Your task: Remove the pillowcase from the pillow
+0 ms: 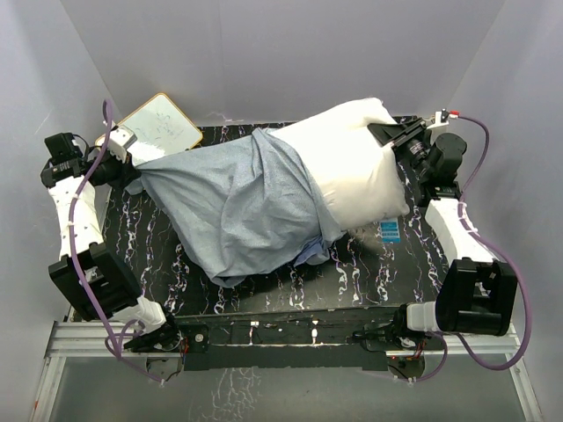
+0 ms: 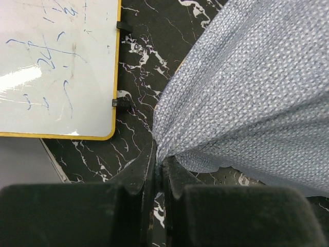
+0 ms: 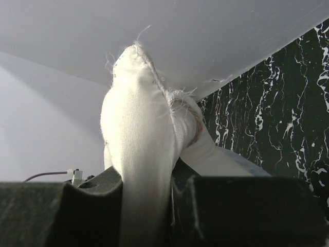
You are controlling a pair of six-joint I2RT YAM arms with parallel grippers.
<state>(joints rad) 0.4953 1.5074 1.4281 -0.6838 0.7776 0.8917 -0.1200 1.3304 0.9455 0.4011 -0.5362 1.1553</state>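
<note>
At far left, beside the orange-edged white board (image 1: 161, 123), the left gripper (image 1: 126, 155) is pinched tight on the closed end of the pillowcase (image 1: 233, 207). The wrist view shows its jaws together with a fold of grey-blue weave drawn between them. The cloth lies right side out, its grey-blue outer face uppermost, stretched in a taut cone from that pinch and widening to the right across the black marbled table (image 1: 369, 264).

The bundle's long axis runs across the table from one arm to the other, rising a little toward the far right. The pillowcase covers roughly the left and near half of the pillow (image 1: 356, 167). Its open mouth lies bunched about the middle and faces right, and the plump white half beyond it is already bare.

At far right the right gripper (image 1: 398, 134) is clamped on the pillow's far corner. Its wrist camera shows white fabric squeezed between the jaws, with frayed threads at the tip.

Each arm therefore holds the end nearest it, cover on the left and cushion on the right. Any further stripping looks to depend on the two ends moving apart along that shared line. The cover must go leftward, away from the pillow, while the pillow's corner is held firm on the right.
</note>
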